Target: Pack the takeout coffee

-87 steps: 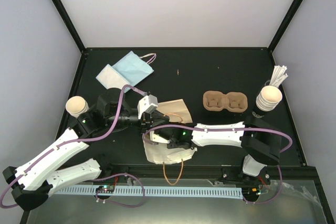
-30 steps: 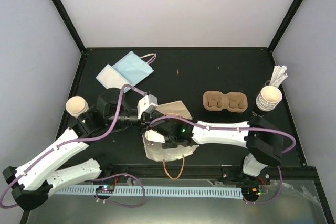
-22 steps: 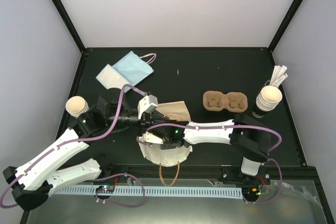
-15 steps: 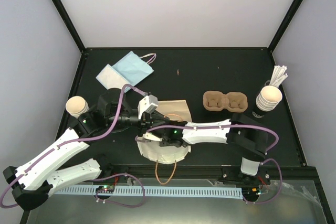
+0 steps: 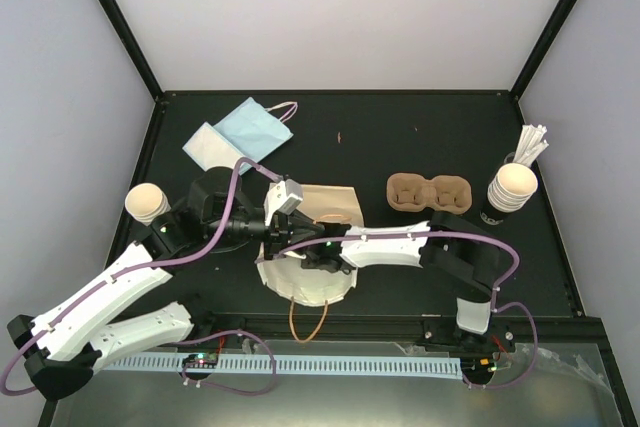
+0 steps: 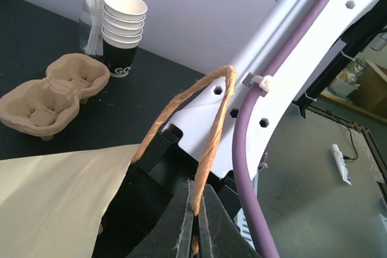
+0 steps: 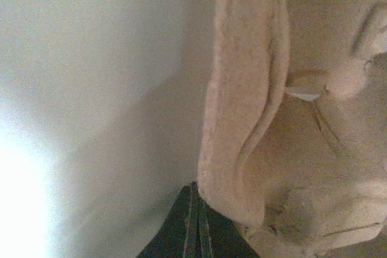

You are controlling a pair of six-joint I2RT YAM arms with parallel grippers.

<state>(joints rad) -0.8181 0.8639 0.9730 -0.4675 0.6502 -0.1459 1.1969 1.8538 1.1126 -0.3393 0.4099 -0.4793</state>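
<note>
Black table: my two arms reach in from 6 o'clock and meet near its middle.
Paper bag: sits just toward 6 o'clock from the table's centre. Its mouth is spread round and the pale inside shows. My left gripper is at its handle, my right one down inside it.
Pulp carrier: lies at about 2 o'clock from the bag, apart from it.
Cup stack: stands at the table's 3 o'clock edge, near the carrier, with white sticks just behind it.
Takeout coffee: the single cream cup stands at the table's 9 o'clock edge with its pale top up. It is beside my left arm, well apart from the bag and not inside it.
Bag handle: a twisted paper loop arching up from the bag's edge.
Left gripper: clenched on the lower end of the bag handle.
Right gripper: clenched low inside the bag, with the beige edge of another pulp carrier at my fingertips.
</note>
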